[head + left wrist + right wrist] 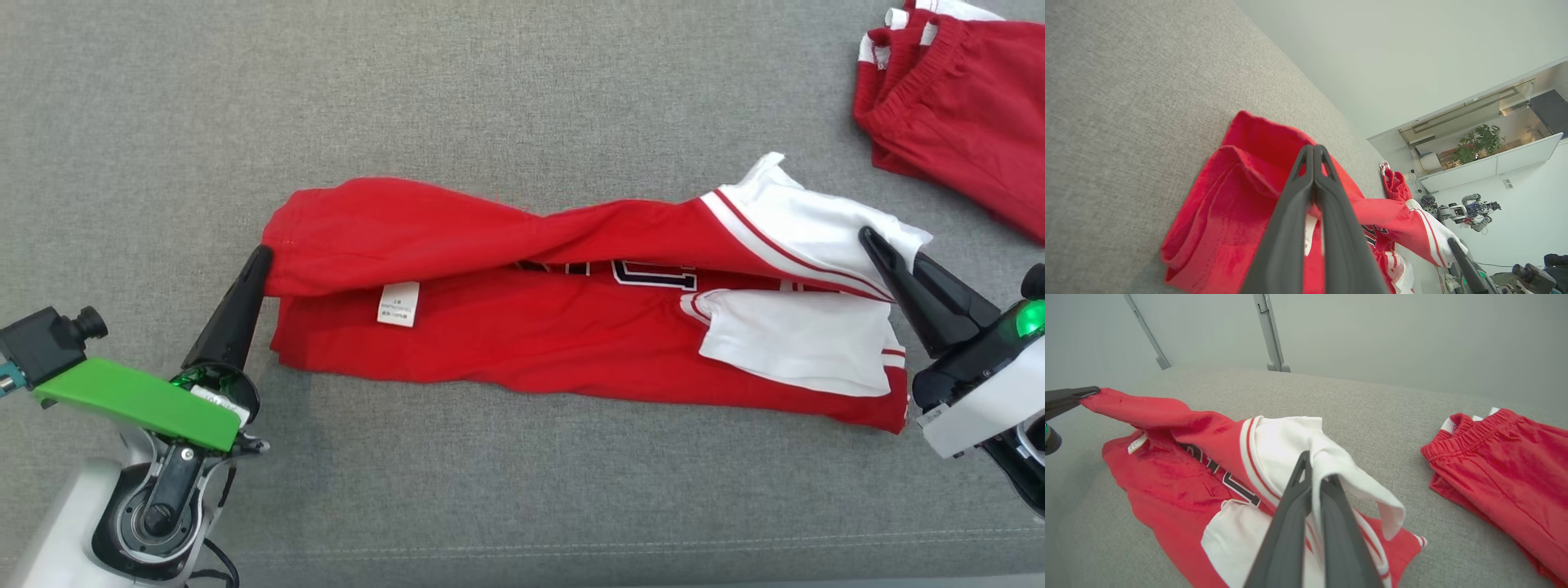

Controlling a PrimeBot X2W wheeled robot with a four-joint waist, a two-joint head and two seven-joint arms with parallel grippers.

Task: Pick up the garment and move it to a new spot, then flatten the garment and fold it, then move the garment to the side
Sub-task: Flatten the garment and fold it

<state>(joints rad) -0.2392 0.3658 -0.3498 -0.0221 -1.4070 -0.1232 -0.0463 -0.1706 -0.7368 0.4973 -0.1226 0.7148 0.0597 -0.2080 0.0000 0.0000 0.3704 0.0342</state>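
Jersey (522, 343) is pinched tight at both ends: left pincer (260, 260) on the red hem (286, 237), right pincer (869, 241) on the white sleeve (808, 224). A hard, uneven pull could slip one corner free.

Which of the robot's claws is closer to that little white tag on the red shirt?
Left. The left gripper pinches the edge of the red-and-white jersey, close beside the small white fabric tag; the right gripper holds the white sleeve at the opposite end.
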